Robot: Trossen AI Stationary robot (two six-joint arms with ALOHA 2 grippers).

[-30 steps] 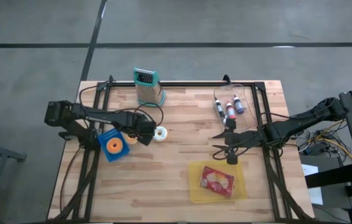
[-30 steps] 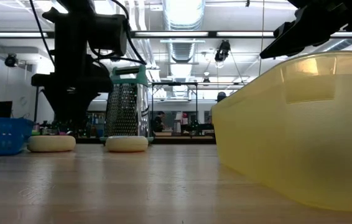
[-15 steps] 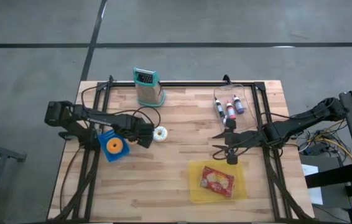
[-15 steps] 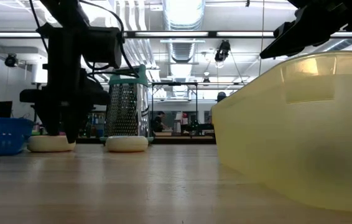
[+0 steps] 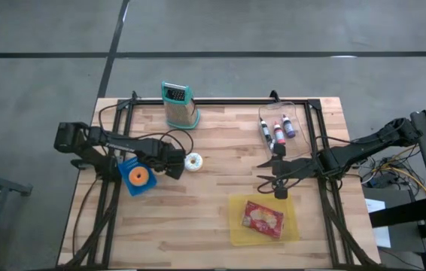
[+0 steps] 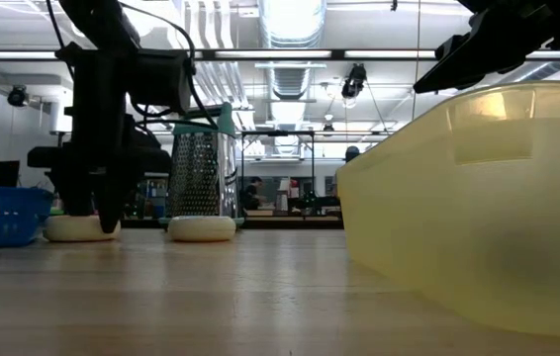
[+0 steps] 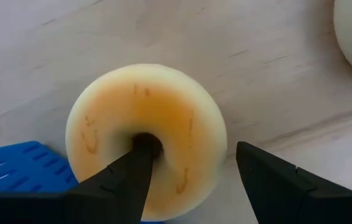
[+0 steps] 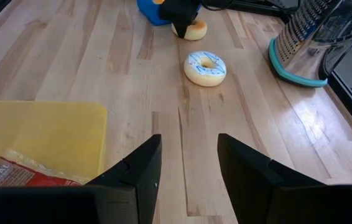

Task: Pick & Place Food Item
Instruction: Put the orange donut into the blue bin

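Fingers of my left claw [image 7: 188, 180] stand apart astride the plain donut [image 7: 146, 138], one over its hole. I would lower, then close squarely, avoiding the basket [image 7: 20, 171] alongside.

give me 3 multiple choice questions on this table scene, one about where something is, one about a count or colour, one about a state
1. Where is the snack packet?
A. in the yellow tray
B. in the blue basket
C. beside the grater

2. How many bottles lie in the clear container near the table's far edge?
A. one
B. three
C. five

3. How do the left gripper's fingers stand at the plain donut?
A. clamped shut above it
B. open, one finger in the hole and one outside the ring
C. far away from it

Key: 1 A, the high view shows the packet inside the yellow tray. 2 B, three bottles lie side by side there. 3 B, the left wrist view shows the left gripper straddling the ring, jaws open.
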